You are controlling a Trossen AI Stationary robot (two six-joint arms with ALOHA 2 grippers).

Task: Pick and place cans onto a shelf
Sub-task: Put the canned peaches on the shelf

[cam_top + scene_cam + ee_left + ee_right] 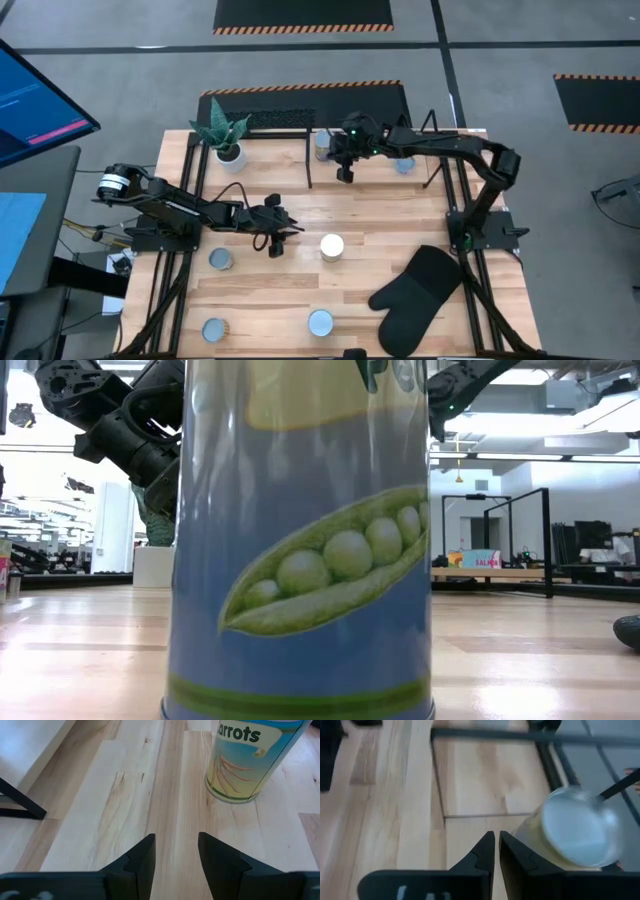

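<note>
Filling most of the low view, a peas can [300, 540] is standing right against the lens, its smooth blue label printed with a green pod; in the high view this is probably the front can [320, 322] near the table edge. Three more cans are waiting on the open wood: the white-topped can [332, 246] at centre, a pale blue can [220, 260] to the left, and another blue can [214, 329] at the front left corner. Two are already sitting within the shelf [310, 160], a thin black bar frame over a light wood base: a shelved can [322, 145] beside the right gripper [345, 172] and a second shelved can [404, 165] further right. So the job is looking roughly a third done, with four cans left to move.

That right gripper is hovering over the shelf floor with its fingers almost together and nothing between them; its wrist view shows a blurred pale round can top [575, 827] just beside it. The left gripper [275, 240] is hanging low over the planks, fingers apart and empty, with a carrots can [250, 760], a glossy paper-labelled cylinder, near ahead. A soft black oven mitt [415, 290] is lying at the front right, and a leafy plant pot [228, 150] is standing at the back left.
</note>
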